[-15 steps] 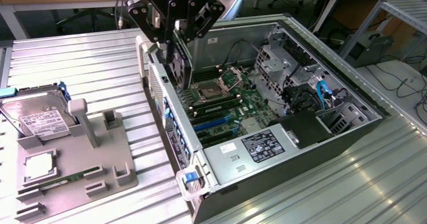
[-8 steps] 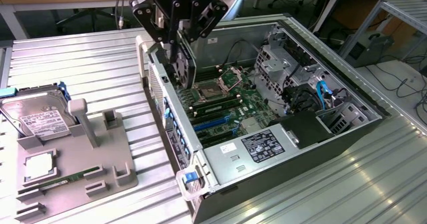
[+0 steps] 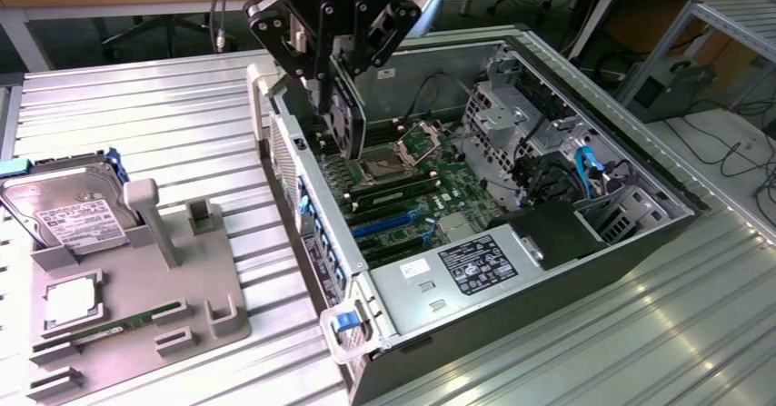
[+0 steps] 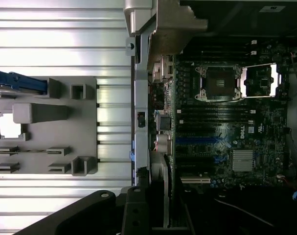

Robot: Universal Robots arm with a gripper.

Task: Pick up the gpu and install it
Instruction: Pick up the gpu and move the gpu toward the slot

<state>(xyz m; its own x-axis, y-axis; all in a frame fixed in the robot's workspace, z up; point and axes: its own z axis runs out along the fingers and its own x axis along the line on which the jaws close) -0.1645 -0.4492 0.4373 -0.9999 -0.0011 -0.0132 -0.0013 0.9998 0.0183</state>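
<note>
**gpu held edge-on over the open case**

gpu [image 3: 348,120] is clamped in the gripper [image 3: 333,74], card upright with its long edge down, over the motherboard [image 3: 412,197]. My read is that this pose holds the card crosswise to the slots. It doesn't look seated, and I can't tell if the lower edge touches the board. It's tight there: the case wall [image 3: 285,143] is just beside the card and the cpu socket [image 3: 424,138] is near. The cables [image 3: 582,174] are well apart. The tray [image 3: 182,315], on the exterior view's left, holds the hard drive [image 3: 67,211] and memory stick [image 3: 115,327].
</note>
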